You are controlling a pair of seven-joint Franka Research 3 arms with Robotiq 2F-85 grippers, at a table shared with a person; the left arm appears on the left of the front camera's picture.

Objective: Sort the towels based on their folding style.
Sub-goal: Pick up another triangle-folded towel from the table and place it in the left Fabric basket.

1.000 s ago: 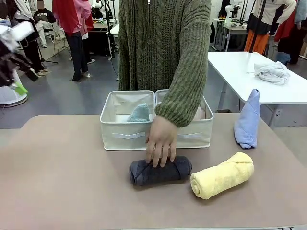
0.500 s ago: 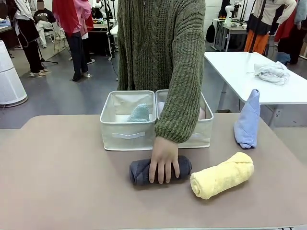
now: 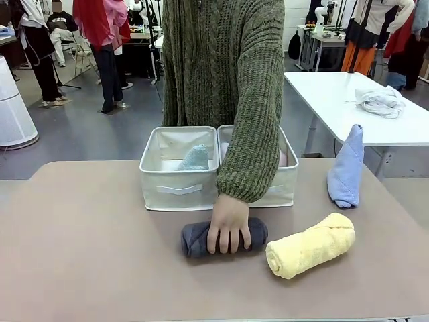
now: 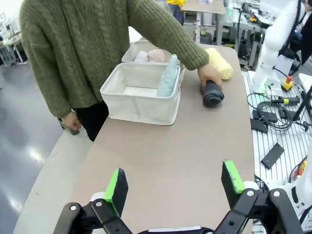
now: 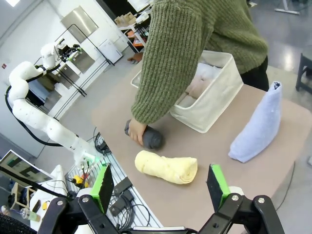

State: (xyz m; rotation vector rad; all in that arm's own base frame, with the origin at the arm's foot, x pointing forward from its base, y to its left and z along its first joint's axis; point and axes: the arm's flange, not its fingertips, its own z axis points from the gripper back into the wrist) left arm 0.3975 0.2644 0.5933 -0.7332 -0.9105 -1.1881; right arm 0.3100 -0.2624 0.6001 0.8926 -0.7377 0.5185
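A person's hand (image 3: 229, 227) grips the dark grey rolled towel (image 3: 196, 239) lying on the table in front of two cream bins. To its right lies the yellow roll (image 3: 310, 245); the periwinkle cone fold (image 3: 346, 171) stands at the far right. A pale teal cone (image 3: 194, 158) sits in the left bin (image 3: 175, 188), and a pale pink roll (image 5: 199, 86) lies with a white one (image 5: 208, 72) in the right bin (image 3: 283, 188). My left gripper (image 4: 173, 184) hovers open over the table's left end. My right gripper (image 5: 160, 184) hangs open off the right side, well short of the yellow roll (image 5: 166, 167).
A white side table (image 3: 348, 100) behind on the right carries a shapeless whitish-grey cloth bundle (image 3: 380, 100). The tan table (image 3: 87, 248) has free room on its left half. People stand farther back in the room.
The left arm, at the picture's left edge a second ago, has drawn out of the front view. The person's hand slid forward and closed over the dark grey roll.
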